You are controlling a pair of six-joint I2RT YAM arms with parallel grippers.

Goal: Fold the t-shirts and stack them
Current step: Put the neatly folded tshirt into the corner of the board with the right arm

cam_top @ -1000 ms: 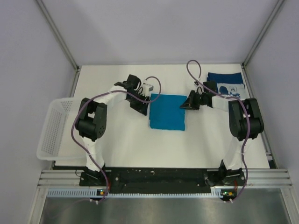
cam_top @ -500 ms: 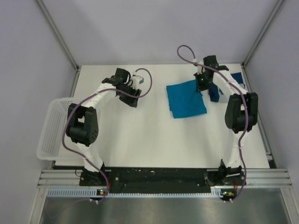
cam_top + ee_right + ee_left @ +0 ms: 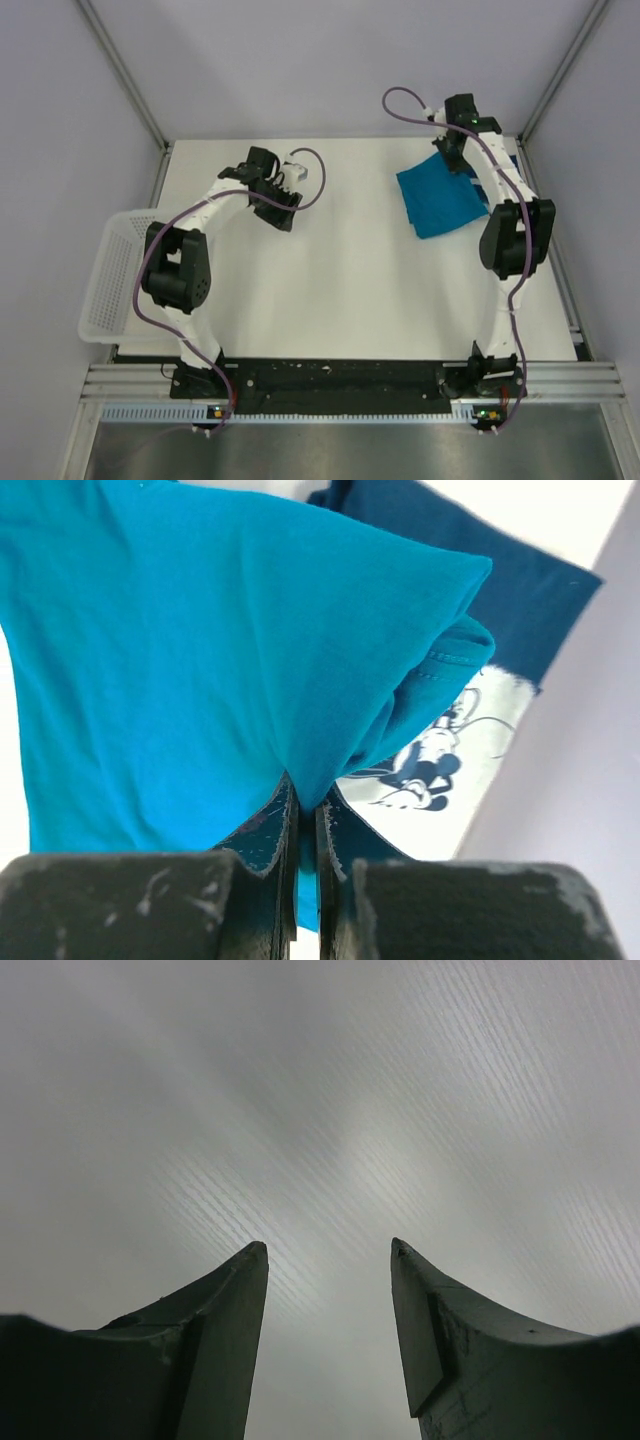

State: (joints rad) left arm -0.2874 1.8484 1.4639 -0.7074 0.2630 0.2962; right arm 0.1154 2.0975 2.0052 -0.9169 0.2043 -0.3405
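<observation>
The white tabletop (image 3: 340, 290) takes most of the space, and a white mesh basket (image 3: 110, 290) stands at its left edge.

The largest cloth is the teal-blue t-shirt (image 3: 440, 200). It is plain, bright and folded into a compact four-sided packet. It is in the far right part of the tabletop, just beside the right arm. Its edges are askew to the tabletop edges. Its longer side runs from the far side toward the near side and leans a little to the right. In the right wrist view its far edge is gathered into a soft bulge with a stitched hem showing. I cannot tell how much of it rests on the tabletop.

The navy t-shirt (image 3: 470, 560) lies under and beyond the teal one, close to the right wall. It is dark, with a pale blue-white cartoon mouse print (image 3: 440, 760) on it.

The right gripper (image 3: 447, 150) has its jaws pressed almost together on the far edge of the teal cloth.

The left gripper (image 3: 283, 218) is well apart from both shirts, over bare tabletop at the far left. Its jaws stand apart with nothing between them.
</observation>
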